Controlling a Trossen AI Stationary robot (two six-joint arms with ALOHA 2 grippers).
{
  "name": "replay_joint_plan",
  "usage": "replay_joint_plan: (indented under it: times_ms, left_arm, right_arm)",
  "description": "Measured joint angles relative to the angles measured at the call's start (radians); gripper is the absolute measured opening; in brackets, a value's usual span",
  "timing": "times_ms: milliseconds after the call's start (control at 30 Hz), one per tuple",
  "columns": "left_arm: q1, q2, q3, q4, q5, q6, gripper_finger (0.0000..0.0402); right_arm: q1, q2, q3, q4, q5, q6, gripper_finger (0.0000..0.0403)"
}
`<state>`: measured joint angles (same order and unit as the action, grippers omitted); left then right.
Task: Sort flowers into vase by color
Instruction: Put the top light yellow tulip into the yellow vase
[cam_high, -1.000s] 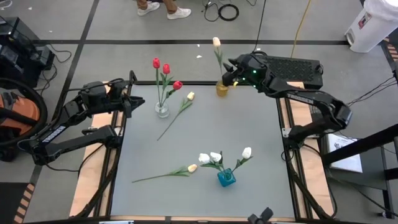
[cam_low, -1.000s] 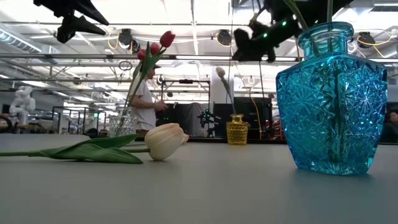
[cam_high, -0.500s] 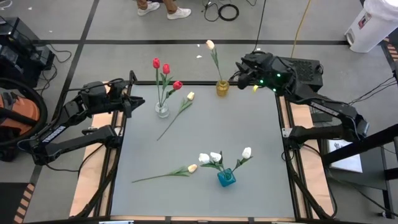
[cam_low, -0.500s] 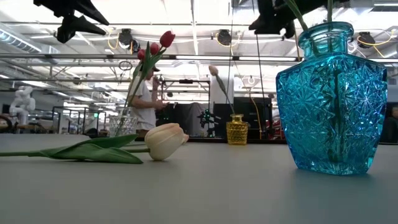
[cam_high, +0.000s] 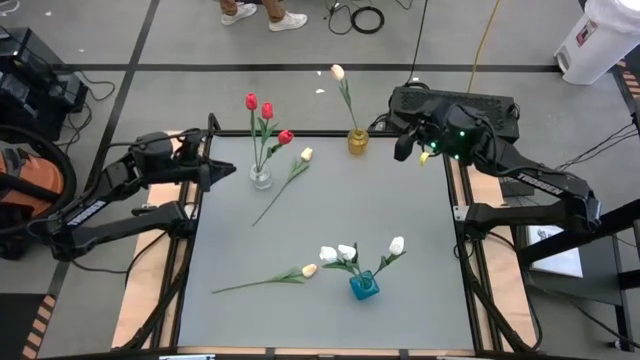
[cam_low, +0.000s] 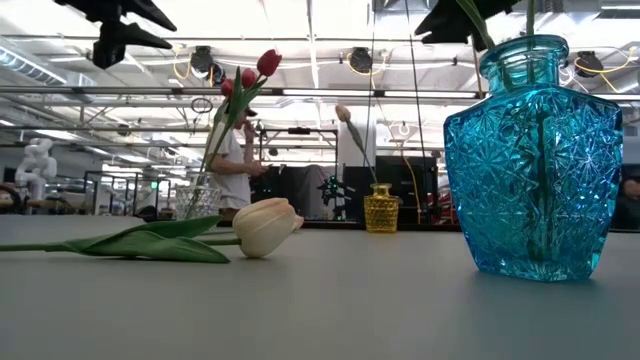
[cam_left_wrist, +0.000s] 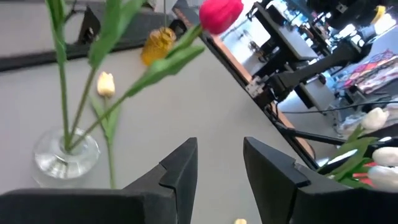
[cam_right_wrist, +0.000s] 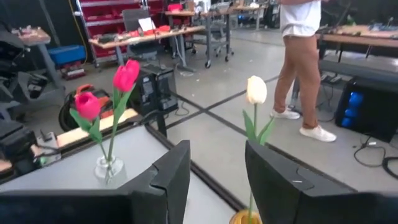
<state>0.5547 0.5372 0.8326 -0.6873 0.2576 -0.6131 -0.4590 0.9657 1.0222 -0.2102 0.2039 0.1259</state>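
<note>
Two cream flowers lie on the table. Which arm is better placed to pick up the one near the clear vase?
Probably left: the left gripper is open beside the clear vase, near that cream tulip. The right gripper is farther away.

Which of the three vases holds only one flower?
The yellow vase at the table's far edge, near the right gripper: one cream tulip. The clear vase and blue vase hold three each.
</note>
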Motion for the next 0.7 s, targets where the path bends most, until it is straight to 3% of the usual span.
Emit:
replay_joint_plan:
  times_ms: [300, 700]
  left_arm:
    - [-0.152, 0.116, 0.0, -0.001, -0.057, -0.063, 0.0136]
    - [-0.38, 0.297, 0.0, 0.051, -0.292, -0.147, 0.0136]
  right_arm:
    - [0.02, 0.007, 0.0, -0.068, 0.002, 0.023, 0.0146]
    - [0.025, 0.01, 0.0, -0.131, 0.003, 0.031, 0.0146]
